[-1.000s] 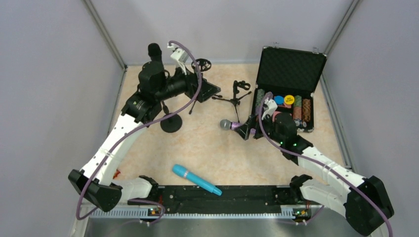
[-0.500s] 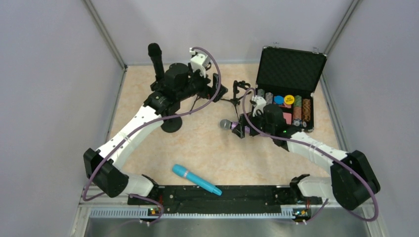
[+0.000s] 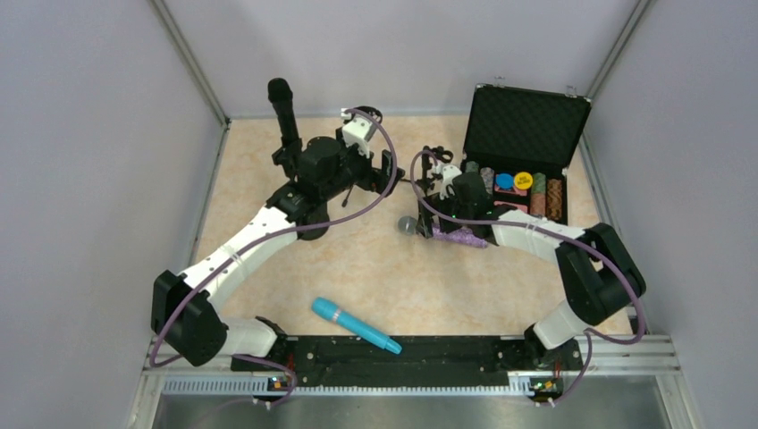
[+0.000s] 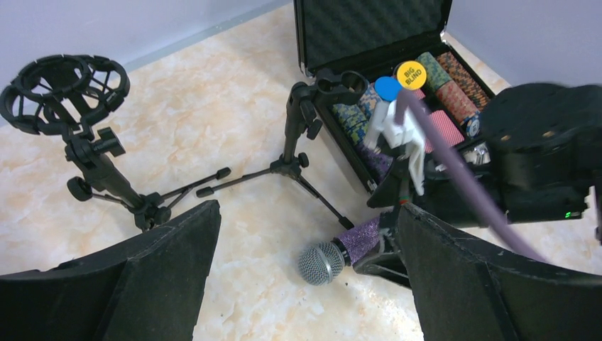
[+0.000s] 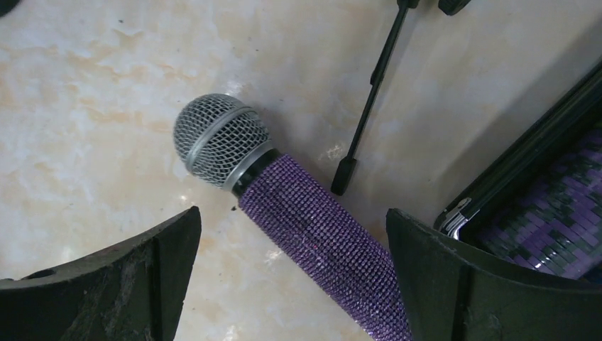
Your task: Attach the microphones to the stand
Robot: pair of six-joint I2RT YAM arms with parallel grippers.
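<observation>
The purple glitter microphone [image 5: 319, 231] lies flat on the table, its silver grille [image 3: 407, 225] pointing left. My right gripper [image 5: 292, 234] is open and straddles its body without touching it. The left gripper [image 4: 309, 277] is also open and empty; it hovers high above the table, further back than that grille [image 4: 323, 263]. A black microphone [image 3: 282, 105] stands upright at the back left, its holder hidden behind my left arm. The cyan microphone [image 3: 355, 324] lies loose near the front edge. Two stands are behind: a small tripod with a clip [image 4: 312, 106] and one with a ring mount [image 4: 64, 85].
An open black case [image 3: 527, 121] of poker chips stands at the back right, close to my right wrist. One tripod leg [image 5: 369, 114] reaches down beside the purple microphone. Grey walls close in the left, back and right sides.
The left arm has lowered and turned its gripper. The right gripper has moved down over the purple microphone. No microphone has moved.
</observation>
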